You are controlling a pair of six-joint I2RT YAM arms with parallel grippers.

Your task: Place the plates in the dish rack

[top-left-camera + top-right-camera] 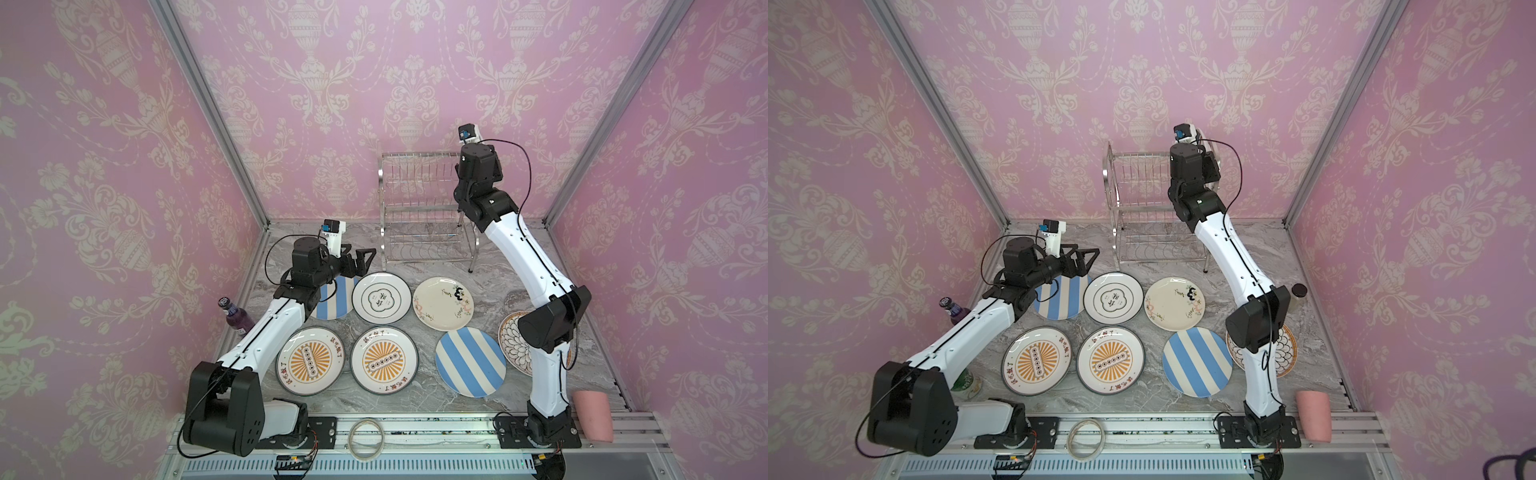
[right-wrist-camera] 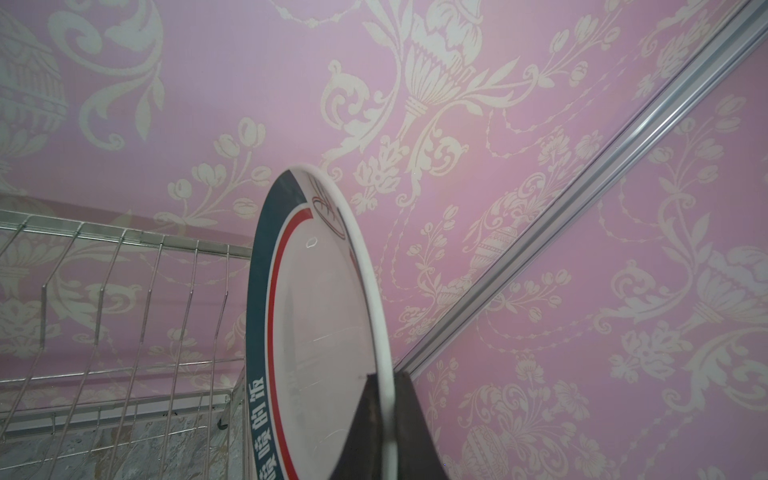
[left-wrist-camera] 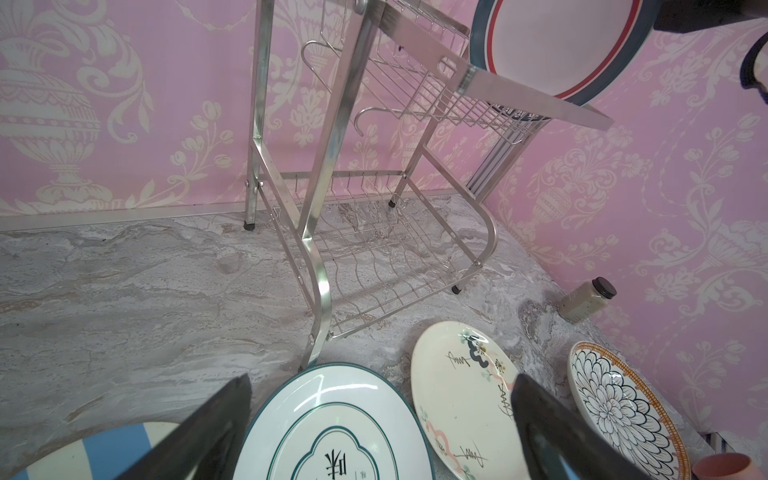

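7 round ceramic plates lie flat on the grey marbled tabletop, in 2 rows in front of the shiny 2-tier steel wire dish rack, which stands at the far edge.

The far row, from left to right:
- a blue-and-white striped plate, partly under the left arm
- a white teal-rimmed plate
- a cream doodled plate

The near row, from left to right:
- an orange sunburst plate
- its twin sunburst plate
- a second striped plate
- a black petal-patterned plate, partly hidden by the right arm

The 8th is a white plate with a dark teal rim and a red line. It stands upright on edge at the right end of the rack's upper tier. The right gripper pinches its rim, jaws narrow. In the left wrist view its lower edge shows behind the upper tier's wires. Whether it sits in a slot I cannot tell.

The left gripper is held well above the far-left plates, jaws wide and holding nothing.

A purple glass bottle stands at the table's left edge. A pink cylinder lies at the near right corner.
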